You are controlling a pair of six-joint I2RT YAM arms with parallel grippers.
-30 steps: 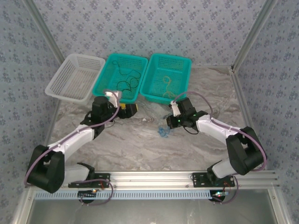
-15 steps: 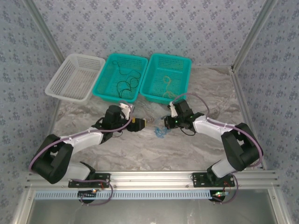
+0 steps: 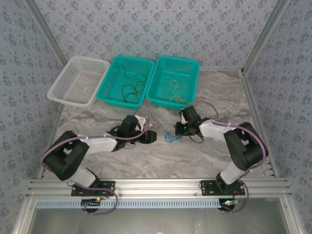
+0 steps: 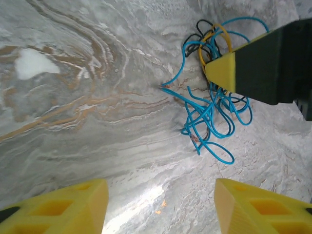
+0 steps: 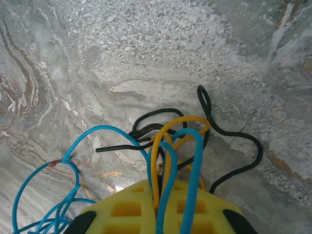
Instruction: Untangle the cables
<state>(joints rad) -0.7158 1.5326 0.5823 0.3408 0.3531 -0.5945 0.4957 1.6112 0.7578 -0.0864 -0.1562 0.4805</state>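
**While the right pincer grips, the left pincer stands parted**

Where the cables lie clumped on the bench, the right pincer is clamped on their blue and yellow loops, with black strands curling just past its tips. The left pincer sits near the cables on their left, its fingers apart with nothing between them.

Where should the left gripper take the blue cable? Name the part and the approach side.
I'd take the blue cable at its free loops nearest the left gripper, away from where the right gripper pinches it. Come from the left gripper's own side: those loops lie flat, spread apart, with nothing over them.
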